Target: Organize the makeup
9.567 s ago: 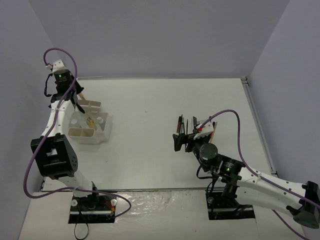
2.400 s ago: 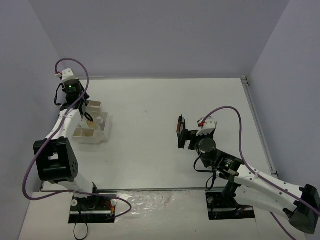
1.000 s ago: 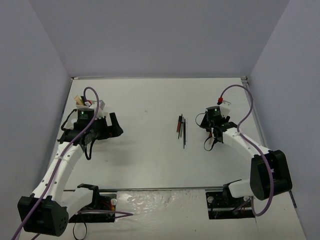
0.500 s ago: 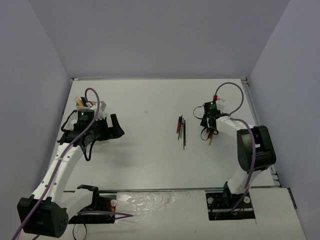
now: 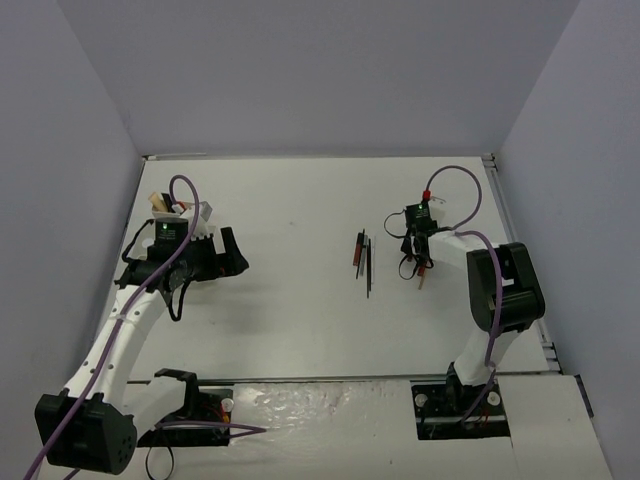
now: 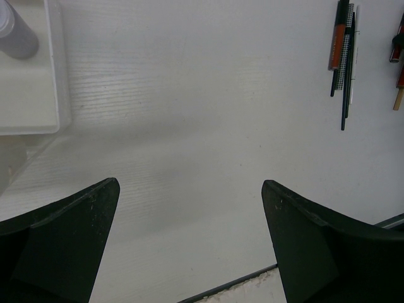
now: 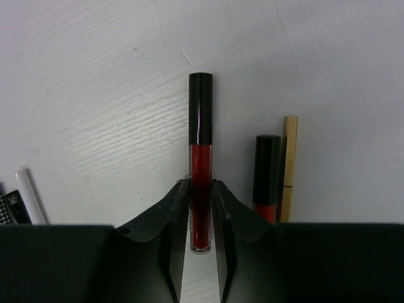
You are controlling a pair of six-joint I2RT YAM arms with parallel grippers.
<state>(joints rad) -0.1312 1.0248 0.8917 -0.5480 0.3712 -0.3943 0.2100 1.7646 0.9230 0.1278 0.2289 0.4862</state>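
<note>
Right wrist view: the right gripper [image 7: 201,189] has its dark matte fingers pressed against both sides of a slim red gloss tube [image 7: 201,126], glossy, cylindrical and black-capped, lying flat on the white wood-grained table [image 7: 95,95]. Just beside it lie a second red tube [image 7: 266,170] and a squared tan stick [image 7: 289,151].

Left wrist view: the left gripper [image 6: 189,184] is spread wide over bare table. Thin pencils [image 6: 344,50] lie bunched at the far right. A grey bottle [image 6: 14,35] sits in the smooth white tray [image 6: 53,76].
</note>
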